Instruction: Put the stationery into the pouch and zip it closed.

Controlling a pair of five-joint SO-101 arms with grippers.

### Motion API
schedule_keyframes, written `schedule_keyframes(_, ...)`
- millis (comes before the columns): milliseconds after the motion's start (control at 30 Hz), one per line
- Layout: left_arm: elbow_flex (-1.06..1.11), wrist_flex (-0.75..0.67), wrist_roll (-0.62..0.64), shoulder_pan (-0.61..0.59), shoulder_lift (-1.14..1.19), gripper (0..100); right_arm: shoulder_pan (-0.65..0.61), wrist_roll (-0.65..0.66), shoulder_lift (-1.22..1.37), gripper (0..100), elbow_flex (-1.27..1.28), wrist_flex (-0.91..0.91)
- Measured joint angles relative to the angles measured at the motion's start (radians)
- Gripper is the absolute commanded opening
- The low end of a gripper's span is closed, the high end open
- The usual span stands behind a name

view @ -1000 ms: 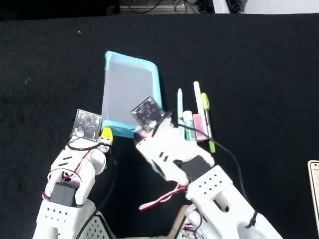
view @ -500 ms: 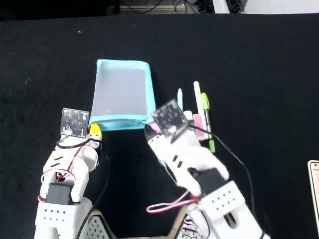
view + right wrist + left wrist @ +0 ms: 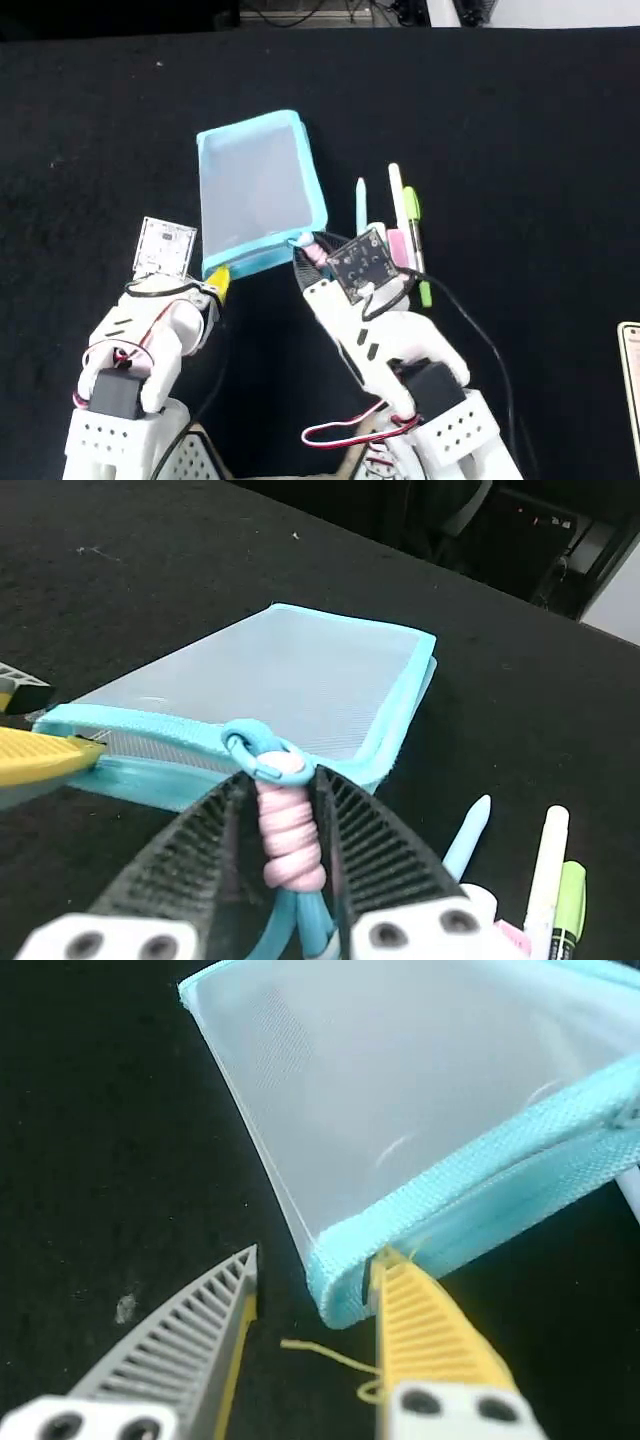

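Observation:
The light blue pouch [image 3: 255, 185] with a translucent face lies tilted on the black table, its zipper edge toward the arms. My right gripper [image 3: 308, 248] is shut on the pink zipper pull [image 3: 290, 830] at the pouch's [image 3: 270, 685] near right corner. My left gripper [image 3: 318, 1260] is open at the near left corner of the pouch [image 3: 400, 1110], its yellow finger [image 3: 430, 1335] touching the blue edge. Outside the pouch, to its right, lie a light blue pen [image 3: 361, 205], a white pen [image 3: 397, 195], a green highlighter [image 3: 413, 235] and a pink eraser [image 3: 396, 245].
A pale card-like object [image 3: 630, 365] sits at the table's right edge. Open black table surrounds the pouch to the left and at the back. The stationery lies close beside the right arm's wrist.
The pouch has swung round, its far end now tipping left. The right gripper has drawn the zipper pull rightward. The left gripper shifted left, then back toward the pouch's corner.

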Motion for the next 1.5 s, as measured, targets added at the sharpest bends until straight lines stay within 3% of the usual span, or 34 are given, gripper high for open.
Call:
schedule_keyframes(367, 0.149, -0.259, 0.0, 0.003, 0.002, 19, -0.002, 0.0, 0.0, 1.1, 0.002, 0.0)
schedule_keyframes(567, 0.226, -0.423, 0.0, -0.057, 0.0, 19, -0.005, 0.0, -0.006, 1.1, 0.029, 0.0)
schedule_keyframes(700, 0.227, -0.448, 0.0, -0.057, 0.0, 6, -0.006, 0.0, -0.008, 1.1, 0.029, 0.0)
schedule_keyframes(733, 0.227, -0.436, 0.0, -0.049, 0.0, 2, -0.006, 0.0, -0.008, 1.1, 0.029, 0.0)
schedule_keyframes(1133, -0.127, -0.069, 0.0, -0.04, 0.002, 3, -0.006, 0.0, -0.009, 1.1, -0.083, 0.081)
schedule_keyframes(1267, -0.213, -0.006, 0.0, -0.04, 0.002, 3, -0.006, 0.078, -0.009, 1.1, -0.132, 0.089)
schedule_keyframes(1500, -0.338, 0.092, -0.147, -0.038, 0.002, 3, 0.037, 0.117, -0.009, 1.1, -0.27, 0.221)
